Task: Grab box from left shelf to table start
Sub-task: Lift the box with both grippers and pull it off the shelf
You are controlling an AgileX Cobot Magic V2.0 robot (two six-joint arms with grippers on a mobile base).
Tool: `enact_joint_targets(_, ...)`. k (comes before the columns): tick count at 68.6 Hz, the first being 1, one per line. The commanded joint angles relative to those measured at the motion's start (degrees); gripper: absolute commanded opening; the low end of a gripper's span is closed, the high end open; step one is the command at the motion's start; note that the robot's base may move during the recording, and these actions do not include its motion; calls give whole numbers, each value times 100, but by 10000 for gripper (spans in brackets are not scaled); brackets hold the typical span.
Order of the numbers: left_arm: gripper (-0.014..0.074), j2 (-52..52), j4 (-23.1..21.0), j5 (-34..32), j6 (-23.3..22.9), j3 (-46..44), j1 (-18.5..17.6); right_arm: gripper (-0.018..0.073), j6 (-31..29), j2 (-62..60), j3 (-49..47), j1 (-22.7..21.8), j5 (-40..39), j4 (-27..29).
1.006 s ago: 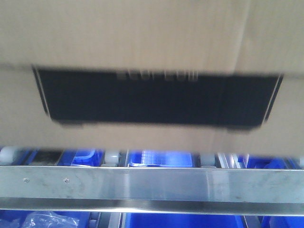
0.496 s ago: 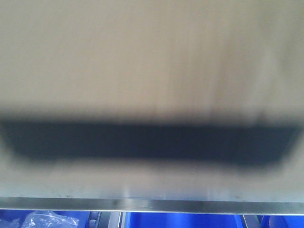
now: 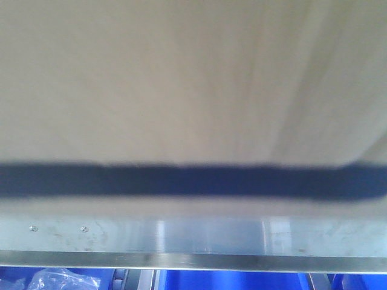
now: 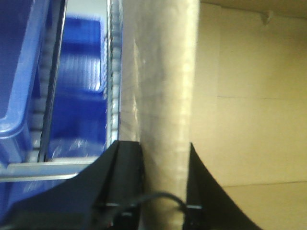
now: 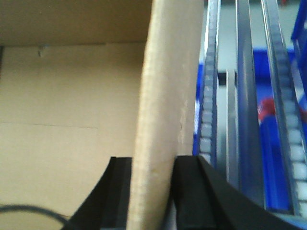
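Clamping one box (image 3: 193, 84) with both pincers: left gripper (image 4: 163, 184) pinched tight on one cardboard wall, right gripper (image 5: 152, 191) on another; shelf rail (image 3: 199, 237) below shows two screws (image 3: 84, 229).

materials: cardboard, brushed metal, blue plastic.
box (image 3: 193, 78): matt brown cardboard, ribbed raw edge in the wrist views, flat black print band (image 3: 193, 181) just above rail. rail (image 3: 193, 237): brushed silver metal, lightly scuffed, soft sheen, two screws (image 3: 33, 229). below rail: glossy blue plastic bins (image 3: 230, 281), crinkly clear plastic bag (image 3: 57, 281). left gripper (image 4: 162, 160) and right gripper (image 5: 151, 167): matt black pads (image 5: 187, 187).
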Motion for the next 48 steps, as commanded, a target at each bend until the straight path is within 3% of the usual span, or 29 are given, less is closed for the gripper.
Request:
enact_joint_targets(1,-92,-294,-155,-939,-122,-237,-14,58,-59,-172,-143,-54,-803,-495)
enact_joint_targets(48,-92,-644,-141,-1032,-122,-198,-14,58,-59,-572,-143,-54,-796,-379)
